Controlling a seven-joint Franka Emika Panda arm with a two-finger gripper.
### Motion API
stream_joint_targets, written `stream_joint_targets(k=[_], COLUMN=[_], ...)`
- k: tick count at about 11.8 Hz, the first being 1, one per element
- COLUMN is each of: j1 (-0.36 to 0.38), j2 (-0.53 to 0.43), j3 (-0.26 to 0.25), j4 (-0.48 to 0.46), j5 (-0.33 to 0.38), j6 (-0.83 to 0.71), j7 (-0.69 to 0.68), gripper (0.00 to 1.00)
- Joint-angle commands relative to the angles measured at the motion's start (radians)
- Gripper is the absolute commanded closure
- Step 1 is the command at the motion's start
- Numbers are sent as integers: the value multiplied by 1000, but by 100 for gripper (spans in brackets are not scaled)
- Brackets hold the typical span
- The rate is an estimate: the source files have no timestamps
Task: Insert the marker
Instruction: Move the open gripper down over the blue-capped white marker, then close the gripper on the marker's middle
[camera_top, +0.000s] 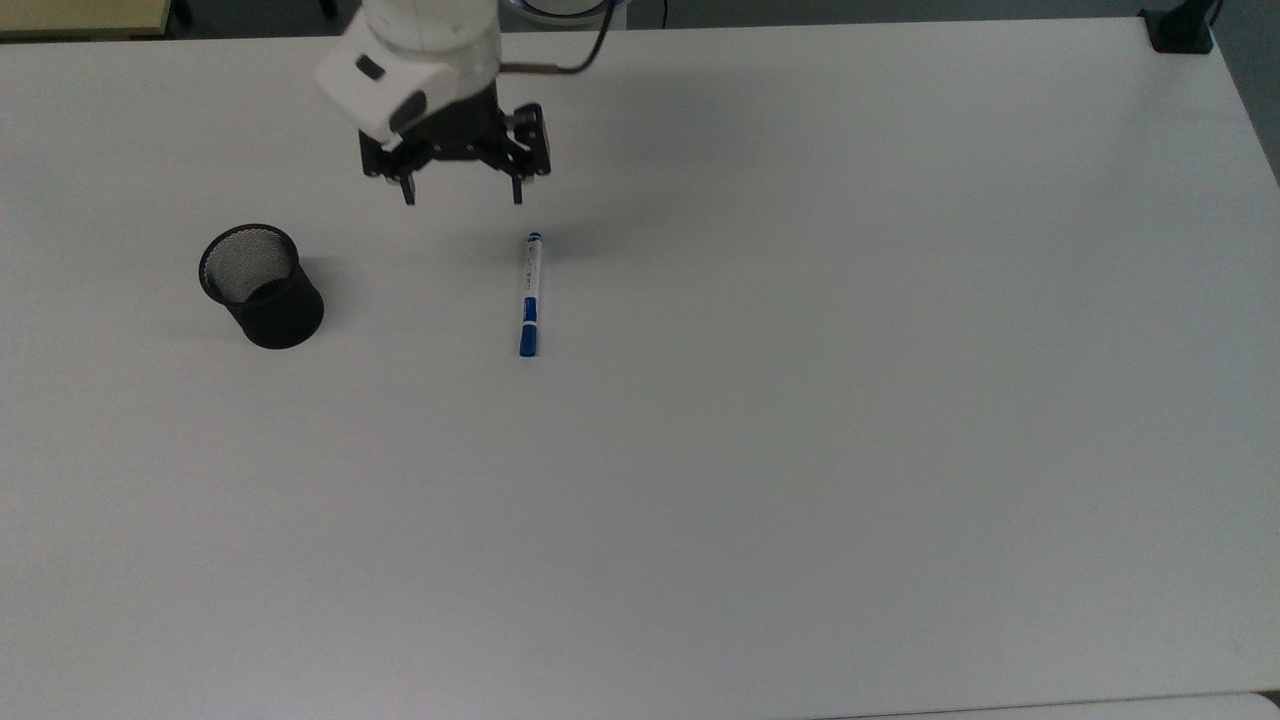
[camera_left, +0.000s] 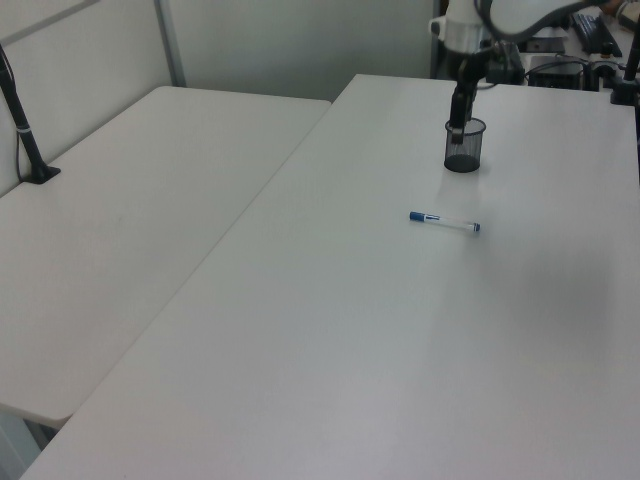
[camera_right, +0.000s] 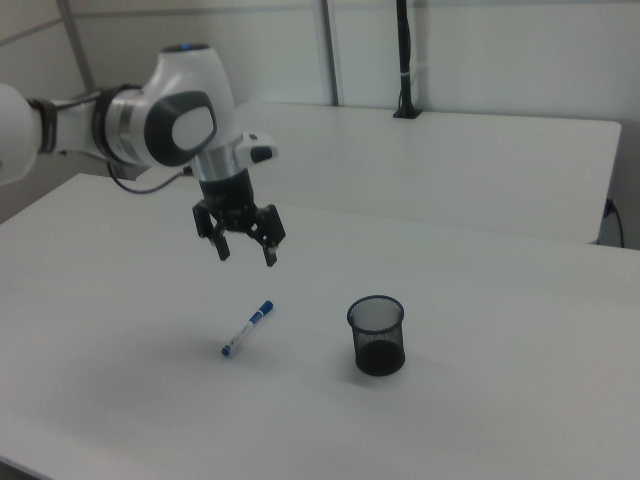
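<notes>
The marker (camera_top: 530, 294) lies flat on the white table (camera_top: 800, 400), white barrel with a blue cap at its near end in the top view; it also shows as the marker (camera_left: 444, 221) and the marker (camera_right: 247, 328). A black mesh cup (camera_top: 262, 286) stands upright to the top view's left of it, seen too as the cup (camera_left: 464, 144) and the cup (camera_right: 377, 334). My gripper (camera_top: 462, 194) hangs open and empty in the air above the table, just beyond the marker's far tip; it appears as the gripper (camera_right: 245, 252) and the gripper (camera_left: 458, 120).
A black clamp (camera_top: 1180, 30) sits on the table's far right corner in the top view. A second white table (camera_left: 130, 220) adjoins on the left view's left, with a black post (camera_left: 25, 130) on it.
</notes>
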Motion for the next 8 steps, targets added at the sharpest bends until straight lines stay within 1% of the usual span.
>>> stream_joint_targets(k=[1, 5, 6, 7, 8], j1=[50, 53, 53, 51, 51], j2=[125, 221, 231, 235, 246], j3=[-3, -3, -3, -3, -3], j4=[1, 2, 2, 2, 2], j5=[-76, -78, -78, -76, -73], j6=[121, 229, 238, 250, 259], j7=[124, 248, 260, 265, 271], gripper=[0, 1, 9, 23, 33])
